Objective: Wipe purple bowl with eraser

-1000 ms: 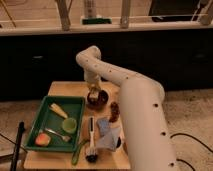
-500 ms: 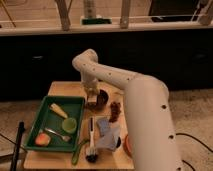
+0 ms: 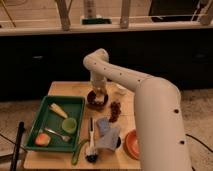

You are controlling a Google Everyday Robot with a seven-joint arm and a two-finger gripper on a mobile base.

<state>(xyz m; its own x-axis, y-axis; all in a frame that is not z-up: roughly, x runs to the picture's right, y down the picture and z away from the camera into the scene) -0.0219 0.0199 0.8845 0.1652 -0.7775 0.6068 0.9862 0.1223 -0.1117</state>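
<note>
Since half a second ago my arm's bend has swung a little to the right, while my gripper (image 3: 100, 92) stays low over the small round dark purple bowl (image 3: 96, 99). The bowl has not shifted: it sits near the back of the wooden bench (image 3: 65, 89), mouth up, just right of the green plastic tray (image 3: 49, 106). My gripper is closed, but I cannot tell whether it is gripping anything. A pale cream patch at its tip, inside the bowl's rim, looks like the small eraser block (image 3: 102, 96); which way its long axis runs I cannot make out.

A pale yellow wedge (image 3: 58, 110), a small light-green bowl (image 3: 69, 125) and a round orange piece (image 3: 42, 139) lie in the tray. A dark clump (image 3: 115, 111) sits just right of the purple bowl. Nearer the front lies a light blue-grey cloth (image 3: 108, 135), and my white forearm covers part of the larger orange-red bowl (image 3: 130, 144).
</note>
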